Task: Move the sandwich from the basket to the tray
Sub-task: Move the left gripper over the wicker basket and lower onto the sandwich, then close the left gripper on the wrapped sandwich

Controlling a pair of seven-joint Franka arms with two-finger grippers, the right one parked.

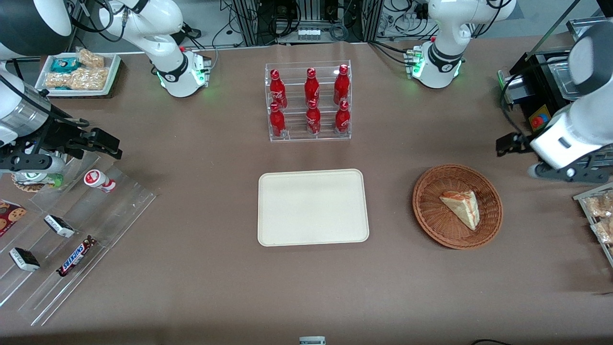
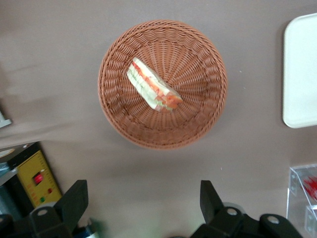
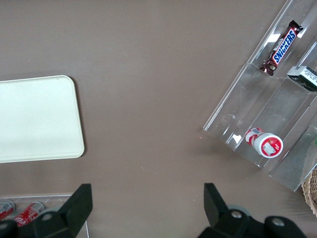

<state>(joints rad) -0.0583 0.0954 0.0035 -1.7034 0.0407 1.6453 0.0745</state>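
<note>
The sandwich, a pale bread wedge with orange-red and cream layers, lies in the round reddish-brown wicker basket toward the working arm's end of the table. The cream rectangular tray lies flat beside the basket, with nothing on it. My left gripper hangs above the table, farther from the front camera than the basket and apart from it. In the left wrist view the gripper is open and empty, with the sandwich in the basket ahead of the fingers and a tray corner showing.
A clear rack of red bottles stands farther from the front camera than the tray. A black box with buttons and a rack of snack packs sit at the working arm's end. A clear stepped stand with snacks and a white snack dish are at the parked arm's end.
</note>
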